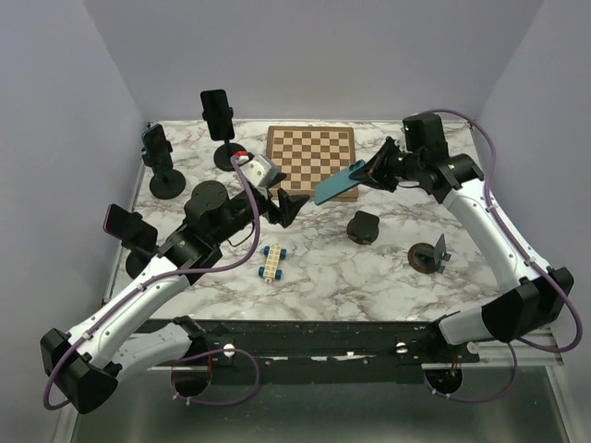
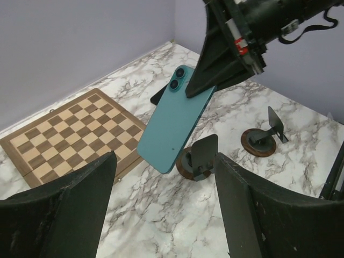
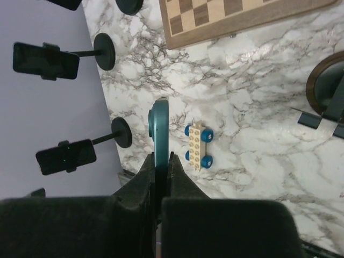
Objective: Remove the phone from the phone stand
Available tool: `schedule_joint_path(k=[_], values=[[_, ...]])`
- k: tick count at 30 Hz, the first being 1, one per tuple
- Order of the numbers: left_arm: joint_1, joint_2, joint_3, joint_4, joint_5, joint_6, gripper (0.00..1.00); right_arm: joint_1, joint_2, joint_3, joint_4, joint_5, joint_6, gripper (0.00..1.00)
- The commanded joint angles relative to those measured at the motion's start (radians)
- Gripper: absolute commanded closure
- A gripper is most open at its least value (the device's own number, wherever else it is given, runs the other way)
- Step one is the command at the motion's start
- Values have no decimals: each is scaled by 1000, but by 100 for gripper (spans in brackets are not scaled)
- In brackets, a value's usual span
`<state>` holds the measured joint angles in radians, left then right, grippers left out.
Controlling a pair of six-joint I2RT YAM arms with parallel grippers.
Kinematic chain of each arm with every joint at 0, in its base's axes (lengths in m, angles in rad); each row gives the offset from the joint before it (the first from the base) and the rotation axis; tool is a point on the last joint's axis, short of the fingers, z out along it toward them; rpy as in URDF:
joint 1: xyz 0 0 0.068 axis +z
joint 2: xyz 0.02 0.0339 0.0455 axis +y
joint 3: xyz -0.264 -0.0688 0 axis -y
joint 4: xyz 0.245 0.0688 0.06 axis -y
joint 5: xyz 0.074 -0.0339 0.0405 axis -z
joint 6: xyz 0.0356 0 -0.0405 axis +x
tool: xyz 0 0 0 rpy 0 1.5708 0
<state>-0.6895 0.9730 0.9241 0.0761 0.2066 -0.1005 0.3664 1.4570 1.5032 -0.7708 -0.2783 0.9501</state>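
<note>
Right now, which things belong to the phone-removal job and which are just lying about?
Job: teal phone, clamped in the right gripper; open left gripper facing it; empty middle stand and right stand (which is the phone's, cannot tell).
Lying about: chessboard; block car; three mounted phones on tall stands at the left.

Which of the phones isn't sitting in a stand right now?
The teal phone, pinched edge-on in the right gripper. The three dark phones, back, back-left and left edge, sit clamped on stands.
</note>
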Motion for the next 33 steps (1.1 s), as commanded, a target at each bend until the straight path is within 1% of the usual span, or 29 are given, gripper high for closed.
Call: schedule_joint_path(k=[1, 3, 6, 9, 11, 15, 18, 21, 24, 26, 30, 31, 33], values=[[-1, -39, 19, -3, -54, 21, 19, 2, -131, -53, 183, -30, -209, 99], [-1, -45, 18, -3, -60, 17, 19, 3, -143, -32, 119, 48, -290, 99], [-2, -54, 16, -5, -73, 15, 18, 3, -163, -28, 91, 152, -407, 99], [-2, -61, 15, -5, -93, 13, 18, 2, -191, -56, 120, 369, -503, 99], [-2, -64, 15, -8, -103, 16, 18, 3, -171, -53, 107, 527, -561, 99], [-2, -74, 15, -15, -136, 18, 18, 3, -21, 4, -9, 853, -610, 99], [-2, -75, 29, -43, -158, 13, 18, 4, 89, 25, -54, 1019, -630, 99], [-2, -79, 38, -59, -172, 11, 17, 13, 180, 23, -38, 1175, -647, 99], [-2, -88, 29, -52, -197, 14, 15, 33, 252, 7, 7, 1289, -693, 99], [-2, -94, 28, -50, -199, 16, 14, 40, 295, -16, 59, 1329, -759, 99], [-1, -97, 30, -51, -198, 20, 14, 41, 390, 5, 35, 1360, -759, 99], [-1, -98, 30, -52, -222, 21, 14, 41, 408, 16, 20, 1360, -748, 99], [-1, -99, 31, -52, -226, 21, 13, 41, 445, 34, 8, 1361, -747, 99]])
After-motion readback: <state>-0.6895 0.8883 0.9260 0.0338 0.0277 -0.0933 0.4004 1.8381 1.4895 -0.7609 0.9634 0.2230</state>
